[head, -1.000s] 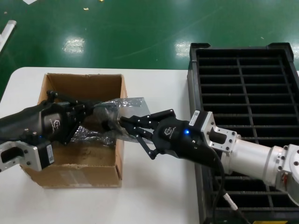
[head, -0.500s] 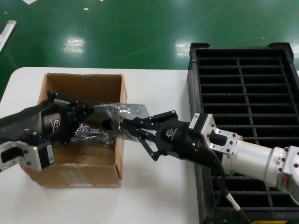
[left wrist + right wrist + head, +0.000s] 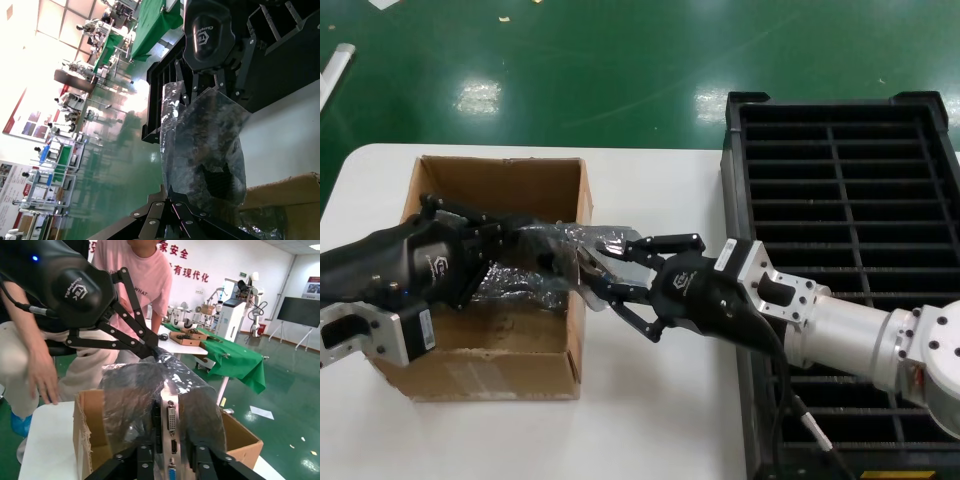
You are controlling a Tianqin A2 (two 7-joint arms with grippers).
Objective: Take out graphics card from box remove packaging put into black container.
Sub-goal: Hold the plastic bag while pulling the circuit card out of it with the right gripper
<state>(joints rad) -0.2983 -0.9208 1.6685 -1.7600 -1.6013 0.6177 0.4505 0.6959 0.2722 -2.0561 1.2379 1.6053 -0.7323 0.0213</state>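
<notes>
The graphics card [image 3: 170, 430] is still inside the crinkly grey packaging [image 3: 565, 240], and its silver bracket with ports shows through the bag. My left gripper [image 3: 525, 240] is shut on the bag's far end [image 3: 210, 135] and holds it over the brown cardboard box [image 3: 480, 355]. My right gripper [image 3: 603, 270] is open. Its fingers [image 3: 145, 450] stand on either side of the bracket end, just past the box's right wall. The black container [image 3: 735, 180] stands at the right with its slots bare.
The box sits on a white table [image 3: 650, 400], and the container is along the table's right side. More crinkly bagged items lie in the box [image 3: 510, 285]. A person in a pink shirt [image 3: 140, 285] stands behind the box. Green floor lies beyond.
My right gripper has moved left toward the box, and its open fingers now straddle the bag's bracket end. My left gripper has kept its hold and hardly moved.
</notes>
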